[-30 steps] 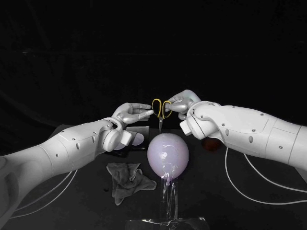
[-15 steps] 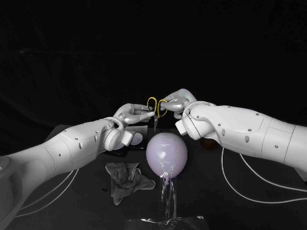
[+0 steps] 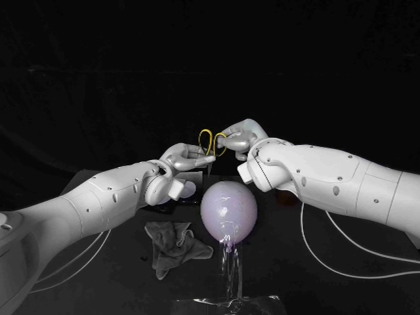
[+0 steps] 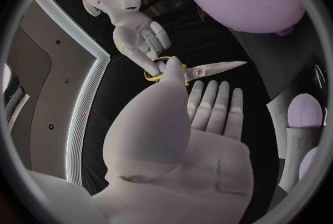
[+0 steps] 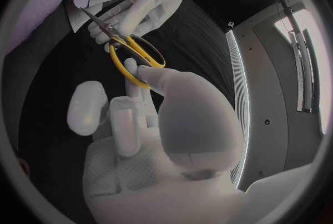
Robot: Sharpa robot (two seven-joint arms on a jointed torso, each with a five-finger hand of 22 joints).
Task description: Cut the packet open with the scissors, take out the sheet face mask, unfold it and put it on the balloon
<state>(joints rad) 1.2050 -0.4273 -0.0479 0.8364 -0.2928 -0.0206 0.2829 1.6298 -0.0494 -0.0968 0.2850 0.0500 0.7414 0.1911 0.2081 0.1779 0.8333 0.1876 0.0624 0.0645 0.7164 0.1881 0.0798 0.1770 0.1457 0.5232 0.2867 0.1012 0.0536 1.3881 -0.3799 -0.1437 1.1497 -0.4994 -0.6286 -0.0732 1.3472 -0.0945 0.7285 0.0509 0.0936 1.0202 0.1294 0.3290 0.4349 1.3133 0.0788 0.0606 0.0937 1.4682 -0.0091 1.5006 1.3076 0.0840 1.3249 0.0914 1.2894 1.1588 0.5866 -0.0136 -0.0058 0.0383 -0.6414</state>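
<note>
The yellow-handled scissors [image 3: 211, 142] hang blades down above the far end of the pale purple balloon [image 3: 229, 205]. My left hand [image 3: 184, 157] is part open around them from the left, fingers near the pivot and thumb at a handle. My right hand [image 3: 240, 136] grips the handles from the right, its thumb in a yellow loop [image 5: 136, 53]. The blades [image 4: 216, 68] are nearly closed. The dark packet [image 3: 184, 191] with white ovals lies on the table below my left wrist, also seen in the left wrist view [image 4: 302, 124].
A crumpled grey sheet [image 3: 175, 247] lies on the black table left of the balloon. The balloon sits on a clear stand [image 3: 231, 303] near the front edge. White cables [image 3: 352, 246] trail under my right arm.
My right hand and the scissors have risen a little and shifted slightly left; my left hand has moved slightly right. The balloon, packet and grey sheet have not moved.
</note>
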